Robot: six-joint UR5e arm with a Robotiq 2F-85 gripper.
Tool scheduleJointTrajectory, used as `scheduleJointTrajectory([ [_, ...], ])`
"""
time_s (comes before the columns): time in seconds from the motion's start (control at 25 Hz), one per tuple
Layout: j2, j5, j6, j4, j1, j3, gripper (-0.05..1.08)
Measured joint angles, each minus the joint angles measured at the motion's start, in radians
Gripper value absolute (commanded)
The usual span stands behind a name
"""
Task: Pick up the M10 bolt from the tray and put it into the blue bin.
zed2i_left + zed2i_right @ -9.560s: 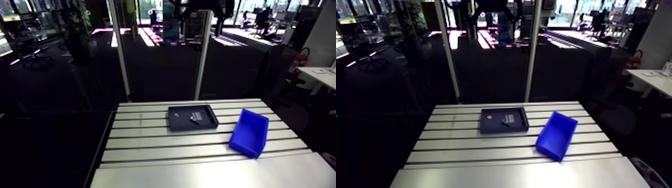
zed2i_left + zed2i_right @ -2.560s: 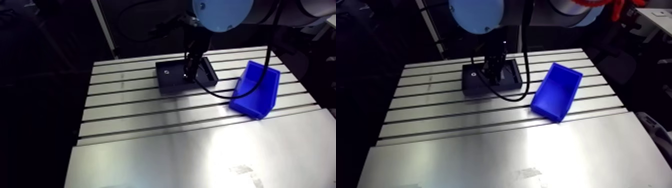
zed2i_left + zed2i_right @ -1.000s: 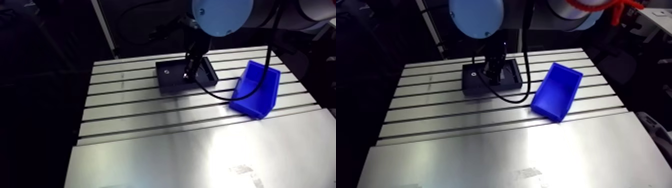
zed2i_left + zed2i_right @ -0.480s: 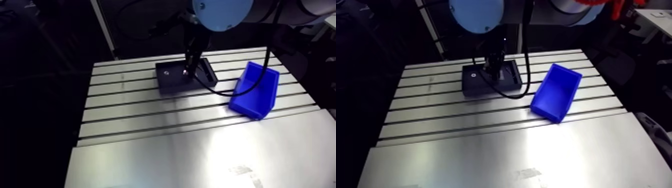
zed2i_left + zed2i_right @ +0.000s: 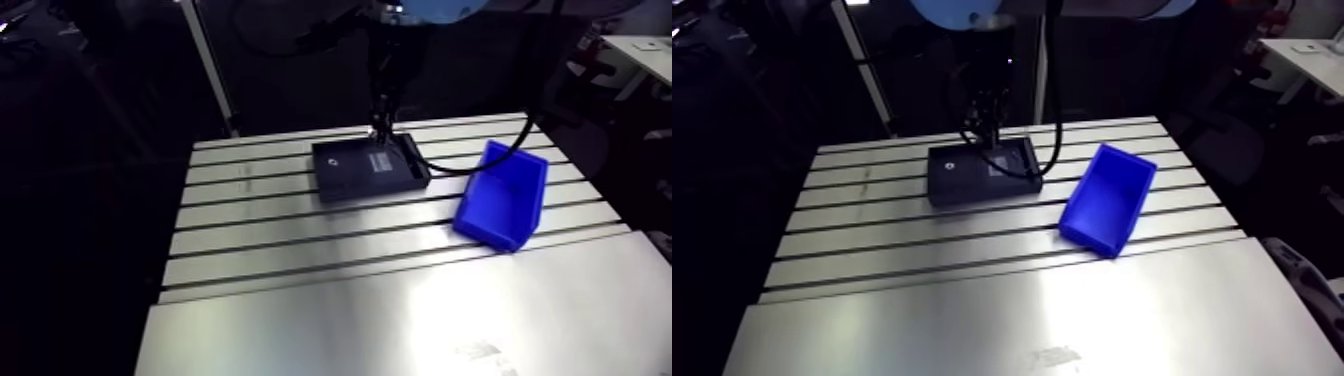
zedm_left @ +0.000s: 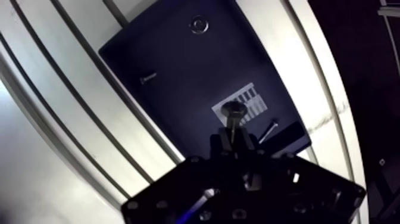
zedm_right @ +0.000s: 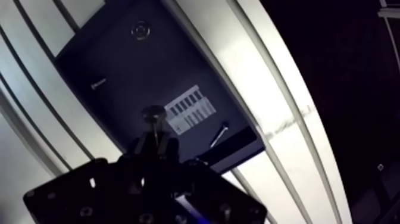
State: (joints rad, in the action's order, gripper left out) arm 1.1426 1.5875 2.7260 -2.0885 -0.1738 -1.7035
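Between the dark fingers (image 6: 217, 145) we note the grey metal M10 bolt (image 6: 233, 113), clamped by its shank with its head pointing ahead, over the black rectangular tray (image 6: 172, 65). White striped label (image 6: 254, 100) on the tray floor beneath the head; print unreadable. Blue plastic bin (image 5: 500, 195) stands apart on the slotted aluminium counter (image 5: 400, 300).

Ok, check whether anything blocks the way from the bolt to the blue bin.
Nothing visible does. The gripper holds the bolt above the tray, and only bare table lies between tray and blue bin.
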Motion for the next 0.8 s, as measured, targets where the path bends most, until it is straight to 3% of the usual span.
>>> scheduleJointTrajectory([
  [0.32,0.067,0.003,0.031,0.138,-0.039,0.07,1.05],
  [0.8,0.166,0.01,0.087,0.261,-0.186,0.082,1.05],
])
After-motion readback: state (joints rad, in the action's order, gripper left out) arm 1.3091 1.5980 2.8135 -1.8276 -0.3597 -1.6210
